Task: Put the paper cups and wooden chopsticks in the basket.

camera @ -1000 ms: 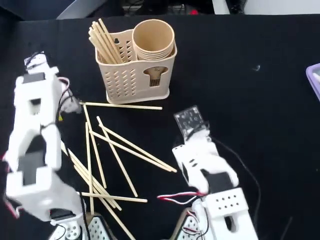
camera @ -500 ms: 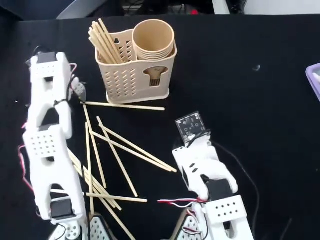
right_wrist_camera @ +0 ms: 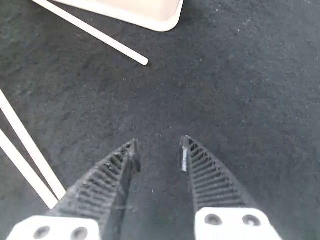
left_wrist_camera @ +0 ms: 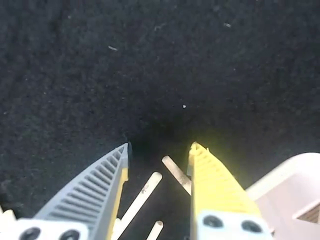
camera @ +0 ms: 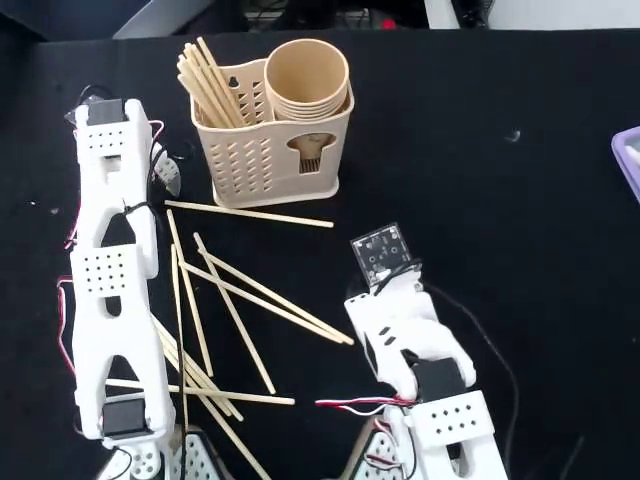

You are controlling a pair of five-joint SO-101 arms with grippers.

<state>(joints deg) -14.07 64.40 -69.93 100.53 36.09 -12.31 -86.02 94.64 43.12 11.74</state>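
Near left on the black table cloth (camera: 520, 300): a scatter of pale wooden chopsticks (camera: 265, 300), crossed and overlapping, lying flat. Near right: right gripper (right_wrist_camera: 157, 150), fingers spread and empty, over bare cloth just short of the near corner of the beige perforated plastic basket (right_wrist_camera: 145, 12). Farther, on the left: left gripper (left_wrist_camera: 159, 149), grey and yellow fingers apart, pointed down at the cloth, straddling the far ends of a few sticks, apparently gripping none. Just beyond, a single long chopstick (camera: 250, 213) lying crosswise along the near foot of the basket. Farthest, inside the basket: a bundle of chopsticks (camera: 208, 80) upright in the left compartment, a stack of tan paper cups (camera: 307, 75) in the right. Probably light, stiff, thin and smooth, so apt to roll or pivot out of a pinch. Best taken near mid-length, across the stick, one at a time, clear of the crossings, fingertips brought low to the cloth before closing.
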